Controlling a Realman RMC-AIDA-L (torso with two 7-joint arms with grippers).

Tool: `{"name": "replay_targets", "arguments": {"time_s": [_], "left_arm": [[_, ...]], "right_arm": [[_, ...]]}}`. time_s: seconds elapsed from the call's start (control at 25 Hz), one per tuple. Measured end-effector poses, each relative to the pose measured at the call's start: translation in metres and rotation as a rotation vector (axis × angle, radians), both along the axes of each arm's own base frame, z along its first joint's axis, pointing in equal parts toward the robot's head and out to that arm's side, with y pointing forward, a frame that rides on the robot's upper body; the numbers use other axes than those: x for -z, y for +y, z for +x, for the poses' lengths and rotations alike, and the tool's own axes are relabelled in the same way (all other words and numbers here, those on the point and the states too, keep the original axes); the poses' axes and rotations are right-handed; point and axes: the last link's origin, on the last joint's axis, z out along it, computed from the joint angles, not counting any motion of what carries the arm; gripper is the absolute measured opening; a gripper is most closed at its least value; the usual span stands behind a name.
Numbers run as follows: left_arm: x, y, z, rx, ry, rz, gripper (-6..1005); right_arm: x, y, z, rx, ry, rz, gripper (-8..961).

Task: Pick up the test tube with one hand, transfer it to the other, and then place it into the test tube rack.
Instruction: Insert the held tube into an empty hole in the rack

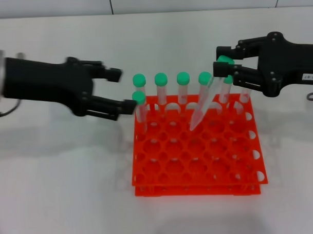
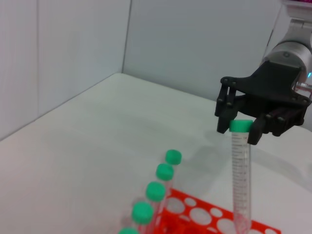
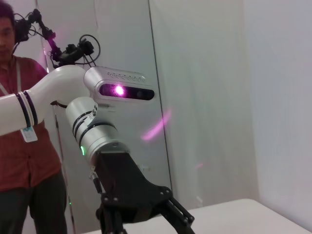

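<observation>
Right gripper [image 1: 225,67], the labelled one, is clamped on the green cap of the test tube [image 1: 205,102], and the tube hangs from it at a slant, tip down over the back rows of the test tube rack [image 1: 197,185]. Left gripper [image 1: 120,90] sits across from it past the rack's far corner, fingers spread, nothing in them. Between the two stands a row of capped tubes [image 1: 161,87].

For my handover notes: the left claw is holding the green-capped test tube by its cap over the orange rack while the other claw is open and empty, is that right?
Not quite: the right claw holds the test tube by its cap above the rack, and the left claw is open and empty. The head view shows this.
</observation>
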Motion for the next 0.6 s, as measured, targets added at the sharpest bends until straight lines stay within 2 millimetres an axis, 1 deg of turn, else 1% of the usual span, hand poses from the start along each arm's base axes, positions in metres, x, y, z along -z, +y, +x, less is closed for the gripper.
{"name": "replay_targets", "arguments": {"time_s": [0.24, 0.52, 0.6], "left_arm": [[-0.023, -0.005, -0.024, -0.129, 0.080, 0.027, 886], [-0.040, -0.014, -0.059, -0.263, 0.195, 0.049, 886], [-0.044, -0.017, -0.066, -0.281, 0.213, 0.062, 886]], "right_arm": [[0.013, 0.000, -0.005, 0.001, 0.002, -0.004, 274], [0.029, 0.001, -0.015, -0.002, 0.006, -0.012, 274], [0.034, 0.001, -0.018, -0.005, 0.004, -0.014, 274]]}}
